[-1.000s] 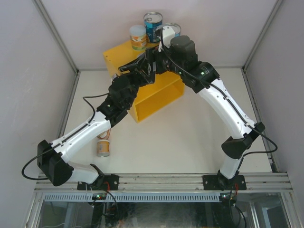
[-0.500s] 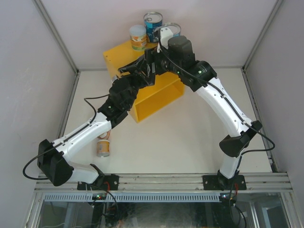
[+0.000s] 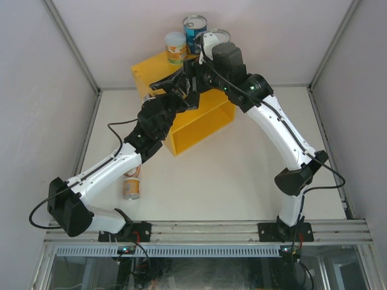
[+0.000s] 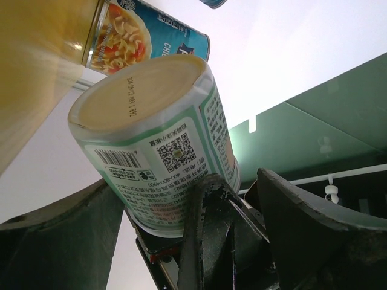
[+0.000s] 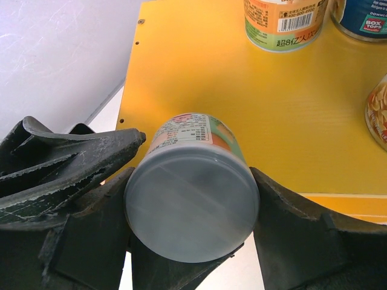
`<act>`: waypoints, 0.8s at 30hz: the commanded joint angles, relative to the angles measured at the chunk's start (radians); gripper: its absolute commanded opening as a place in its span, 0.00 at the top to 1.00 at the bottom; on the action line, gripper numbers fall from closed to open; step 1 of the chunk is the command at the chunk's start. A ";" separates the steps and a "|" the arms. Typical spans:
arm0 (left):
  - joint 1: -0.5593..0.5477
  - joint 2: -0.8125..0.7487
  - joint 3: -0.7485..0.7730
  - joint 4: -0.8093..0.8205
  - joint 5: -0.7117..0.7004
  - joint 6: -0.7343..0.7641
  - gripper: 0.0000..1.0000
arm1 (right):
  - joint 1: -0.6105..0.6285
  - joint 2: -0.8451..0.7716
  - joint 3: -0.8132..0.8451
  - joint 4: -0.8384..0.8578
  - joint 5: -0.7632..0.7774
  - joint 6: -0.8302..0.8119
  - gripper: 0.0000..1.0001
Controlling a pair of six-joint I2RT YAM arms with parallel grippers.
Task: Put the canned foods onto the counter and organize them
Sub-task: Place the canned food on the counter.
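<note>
The right end effector (image 5: 193, 181) grips a small pale-lidded can (image 5: 192, 211) just above the yellow bench (image 5: 199, 78). The left end effector (image 4: 190, 181) is open, its fingers either side of this can. An orange-labelled can (image 5: 281, 24) stands on the bench top.

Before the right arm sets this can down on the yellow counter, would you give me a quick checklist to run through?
1. Right gripper grip on the small can: ok, both fingers press its sides.
2. Left gripper clear of that can: cannot tell; jaws open with a gap at one finger, the other looks close.
3. Landing spot on the counter top: ok, bare yellow beside the orange-labelled can.
4. Orange-labelled can and blue can upright, out of the way: ok.
5. All cans off the table: not ok, one loose can sits beside the left arm.
</note>
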 commanded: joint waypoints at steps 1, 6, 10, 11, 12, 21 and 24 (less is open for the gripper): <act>-0.030 -0.080 -0.019 0.143 0.120 -0.094 0.11 | -0.033 0.040 0.050 0.031 0.068 0.023 0.77; -0.027 -0.104 -0.036 0.127 0.119 -0.079 0.10 | -0.036 0.073 0.107 0.011 0.081 0.020 0.77; -0.025 -0.121 -0.052 0.124 0.127 -0.071 0.10 | -0.038 0.078 0.116 0.023 0.091 0.026 0.77; -0.025 -0.126 -0.059 0.124 0.130 -0.069 0.10 | -0.038 0.079 0.117 0.028 0.097 0.026 0.77; -0.025 -0.132 -0.065 0.122 0.131 -0.067 0.10 | -0.039 0.080 0.120 0.031 0.100 0.026 0.77; -0.014 -0.159 -0.115 0.120 0.164 -0.069 0.10 | -0.057 0.106 0.159 0.046 0.106 0.037 0.77; -0.014 -0.161 -0.125 0.121 0.170 -0.071 0.10 | -0.061 0.114 0.169 0.052 0.105 0.041 0.77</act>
